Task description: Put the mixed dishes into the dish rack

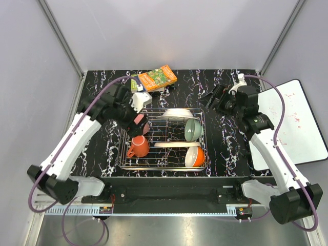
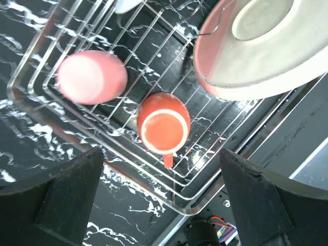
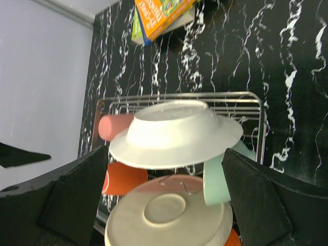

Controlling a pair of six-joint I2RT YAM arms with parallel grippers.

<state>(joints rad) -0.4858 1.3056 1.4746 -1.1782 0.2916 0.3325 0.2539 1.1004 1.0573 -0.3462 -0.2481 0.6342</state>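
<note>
The wire dish rack (image 1: 163, 167) sits mid-table. In it are the white plate (image 1: 178, 113) on edge at the back, the pale green bowl (image 1: 193, 129), the pink-and-cream plate (image 1: 174, 145), the orange bowl (image 1: 195, 156), the orange-red mug (image 1: 138, 147) and the pink cup (image 1: 142, 126). My left gripper (image 1: 137, 111) hovers open and empty over the rack's left end; its wrist view shows the cup (image 2: 92, 77) and mug (image 2: 164, 123) lying below. My right gripper (image 1: 212, 97) is open and empty beyond the rack's right back corner, facing the white plate (image 3: 177, 136).
Colourful books (image 1: 156, 78) lie behind the rack at the back of the black marbled table. A whiteboard (image 1: 297, 118) lies off the table's right side. Grey walls enclose the left, back and right.
</note>
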